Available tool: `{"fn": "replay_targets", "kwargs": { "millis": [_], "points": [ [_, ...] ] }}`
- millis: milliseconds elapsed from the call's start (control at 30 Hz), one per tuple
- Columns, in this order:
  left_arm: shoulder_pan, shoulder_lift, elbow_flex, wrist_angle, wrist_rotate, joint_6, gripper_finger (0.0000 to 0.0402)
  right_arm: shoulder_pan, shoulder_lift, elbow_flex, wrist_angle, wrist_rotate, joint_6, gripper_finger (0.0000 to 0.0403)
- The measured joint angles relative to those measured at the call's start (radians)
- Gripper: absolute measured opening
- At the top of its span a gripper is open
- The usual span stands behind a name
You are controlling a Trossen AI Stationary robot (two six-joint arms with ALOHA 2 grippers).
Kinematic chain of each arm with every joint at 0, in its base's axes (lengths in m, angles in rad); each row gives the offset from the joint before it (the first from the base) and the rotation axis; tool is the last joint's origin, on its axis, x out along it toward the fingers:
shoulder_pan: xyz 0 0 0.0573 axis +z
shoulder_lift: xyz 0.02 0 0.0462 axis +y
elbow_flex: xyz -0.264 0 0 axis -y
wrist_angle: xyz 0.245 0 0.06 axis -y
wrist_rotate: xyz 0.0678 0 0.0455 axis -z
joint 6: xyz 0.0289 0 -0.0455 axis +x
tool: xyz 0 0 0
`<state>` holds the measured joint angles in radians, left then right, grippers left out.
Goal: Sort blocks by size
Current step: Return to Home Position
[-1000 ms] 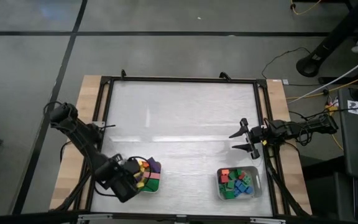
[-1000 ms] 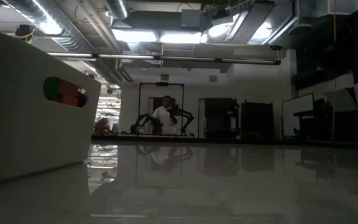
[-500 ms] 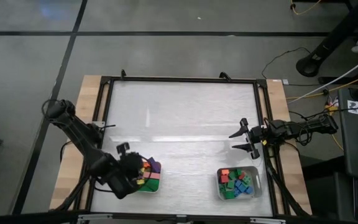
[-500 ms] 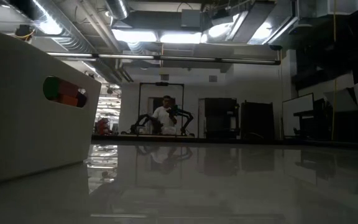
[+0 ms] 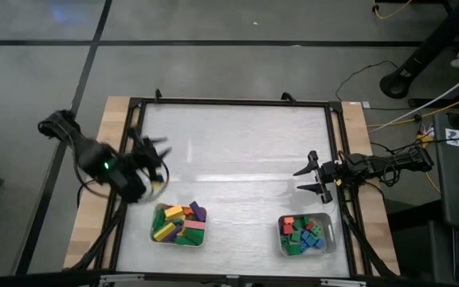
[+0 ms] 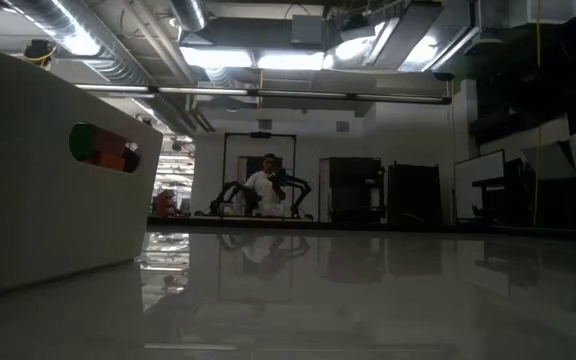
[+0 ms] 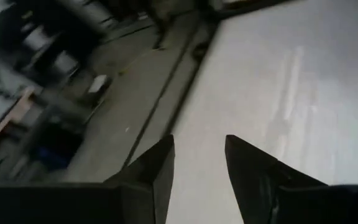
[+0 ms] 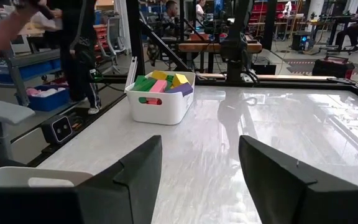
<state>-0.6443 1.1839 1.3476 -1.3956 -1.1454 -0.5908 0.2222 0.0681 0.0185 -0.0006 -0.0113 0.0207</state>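
Long blocks (image 5: pixel 178 223) in yellow, green, purple and pink fill the left pale tray (image 5: pixel 154 236). Short blocks (image 5: pixel 303 233) in green, blue and red fill the right tray (image 5: pixel 330 239). Above the table's left edge, farther from the near edge than the left tray, my left gripper (image 5: pixel 154 159) shows blurred. In its wrist view its fingers (image 7: pixel 199 142) stand open with nothing between them. My right gripper (image 5: pixel 299 180) waits open at the right edge, pointing level across the table. Past its fingers (image 8: pixel 199 149) the left tray (image 8: pixel 160 102) shows with its blocks.
A black frame (image 5: pixel 231 102) runs round the white tabletop, and wooden strips border it at left and right. The low view shows the left tray's wall (image 6: pixel 38 200) with coloured blocks behind its handle hole (image 6: pixel 103 147). People stand in the room beyond the table.
My left gripper has risen from over the left tray and swung toward the table's far edge, turning as it went. It now points out over the tabletop. The blocks in that tray, covered before, now show in full.
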Motion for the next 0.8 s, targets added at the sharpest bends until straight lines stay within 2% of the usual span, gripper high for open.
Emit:
{"fn": "replay_targets", "kwargs": {
  "millis": [167, 300, 367, 467, 567, 800],
  "points": [
    [0.085, -0.108, 0.000, -0.033, -0.009, -0.156, 0.0131, 0.000, 0.000, 0.000, 0.000, 0.000, 0.000, 0.0214],
    [0.111, -0.164, 0.000, -0.032, -0.013, -0.188, 0.0131, 0.000, 0.000, 0.000, 0.000, 0.001, 0.000, 0.0214],
    [0.121, -0.178, 0.000, -0.033, -0.058, -0.159, 0.0131, 0.000, 0.000, 0.000, 0.000, 0.001, 0.000, 0.0214],
    [0.153, -0.204, -0.034, -0.032, -0.183, -0.144, 0.0131, 0.000, 0.000, 0.000, 0.000, 0.001, 0.000, 0.0214],
    [0.202, -0.250, -0.115, -0.034, -0.266, -0.248, 0.0131, 0.000, 0.000, -0.001, 0.000, 0.002, 0.000, 0.0214],
    [0.240, -0.417, -0.419, -0.028, -0.268, -0.580, 0.0131, 0.000, 0.000, -0.001, 0.000, 0.002, -0.025, 0.0214]
  ]
}}
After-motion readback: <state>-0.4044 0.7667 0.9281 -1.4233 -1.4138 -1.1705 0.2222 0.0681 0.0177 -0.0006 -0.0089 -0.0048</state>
